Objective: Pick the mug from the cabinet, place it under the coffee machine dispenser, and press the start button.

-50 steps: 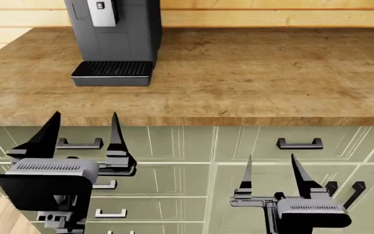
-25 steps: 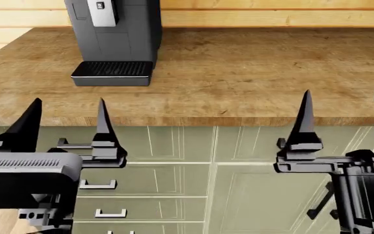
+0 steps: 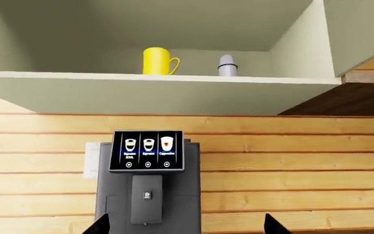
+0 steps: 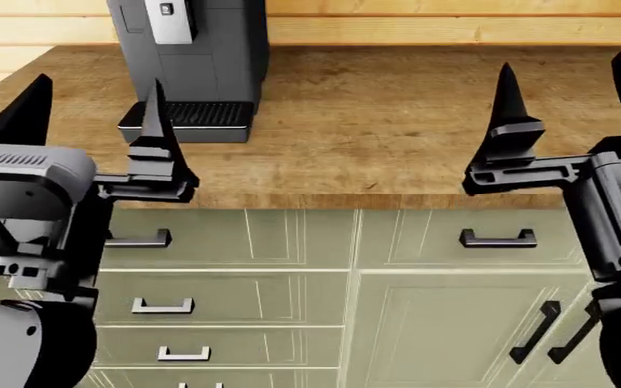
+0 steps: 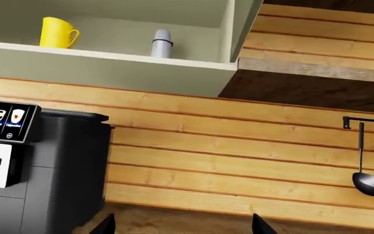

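Mug (image 3: pixel 156 60): yellow cylinder with loop handle, stood upright inside the open cabinet (image 3: pixel 174 92), beside a small grey canister (image 3: pixel 227 65).
Cabinet: pale green, above a wood-plank wall.
Coffee machine (image 3: pixel 148 195): dark grey body; glossy panel (image 3: pixel 147 150) showed three cup icons, captions too small to read.
Dispenser (image 3: pixel 146 197): rectangular block with white icon.
Drip tray (image 4: pixel 194 118): ribbed black, on a wooden counter (image 4: pixel 397 121).
Left gripper (image 4: pixel 90 121): fingers spread, holding nothing.
Right gripper (image 4: pixel 569 101): fingers spread, holding nothing.
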You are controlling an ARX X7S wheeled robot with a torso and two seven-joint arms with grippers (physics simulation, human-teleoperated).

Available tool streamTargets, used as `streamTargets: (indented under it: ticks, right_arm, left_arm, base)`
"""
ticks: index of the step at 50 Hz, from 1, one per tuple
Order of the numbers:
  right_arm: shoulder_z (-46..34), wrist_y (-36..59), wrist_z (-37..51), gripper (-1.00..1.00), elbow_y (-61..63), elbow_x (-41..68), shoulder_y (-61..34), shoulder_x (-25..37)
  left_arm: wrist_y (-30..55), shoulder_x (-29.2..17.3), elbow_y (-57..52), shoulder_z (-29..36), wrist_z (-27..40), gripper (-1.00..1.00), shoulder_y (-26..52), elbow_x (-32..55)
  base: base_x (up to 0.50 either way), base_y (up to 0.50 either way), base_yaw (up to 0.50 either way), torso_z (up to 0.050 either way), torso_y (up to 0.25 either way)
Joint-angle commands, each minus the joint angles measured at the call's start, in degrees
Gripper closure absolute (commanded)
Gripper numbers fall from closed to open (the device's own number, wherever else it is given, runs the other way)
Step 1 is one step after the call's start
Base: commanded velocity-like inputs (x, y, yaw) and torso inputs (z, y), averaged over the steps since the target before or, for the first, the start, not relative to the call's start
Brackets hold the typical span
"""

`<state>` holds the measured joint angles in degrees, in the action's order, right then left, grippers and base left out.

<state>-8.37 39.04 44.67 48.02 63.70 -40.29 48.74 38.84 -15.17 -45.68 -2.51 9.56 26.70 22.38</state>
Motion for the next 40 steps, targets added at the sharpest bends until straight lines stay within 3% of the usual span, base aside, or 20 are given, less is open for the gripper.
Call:
streamTargets:
  ticks: [1, 10, 19, 32, 40]
  right_arm:
    - [-4.08, 9.71, 3.08, -1.0, -8.74, 11.21, -18.42, -0.73]
    - [-4.64, 13.27, 1.68, -1.0, -16.73, 16.7, -25.48, -0.86]
    - [-4.27, 15.08, 3.59, -1.0, -16.44, 21.97, -27.96, -0.08]
    - [-2.52, 14.64, 4.95, -1.0, -14.56, 27.87, -28.48, 1.07]
    - [-2.2, 14.12, 4.86, -1.0, -14.33, 28.46, -28.52, 0.95]
  left_arm:
    - [8.34, -0.55, 4.95, -2.64, -1.13, -1.0, 10.95, 7.26]
    - [11.54, -2.11, 11.18, -2.94, -2.08, -1.0, 18.34, 8.75]
    - [11.39, -3.56, 14.43, -2.87, -3.46, -1.0, 24.23, 9.03]
    - [12.44, -3.68, 14.89, -4.01, -3.25, -1.0, 26.07, 10.67]
    - [12.84, -3.88, 14.57, -4.14, -3.41, -1.0, 26.36, 11.56]
  base:
    - [0.0, 0.0, 0.0, 0.0, 0.0]
    - [0.0, 0.0, 0.0, 0.0, 0.0]
    - [0.0, 0.0, 0.0, 0.015, 0.096]
    - [0.0, 0.01, 0.0, 0.036, 0.17]
    - [0.01, 0.47, 0.0, 0.036, 0.17]
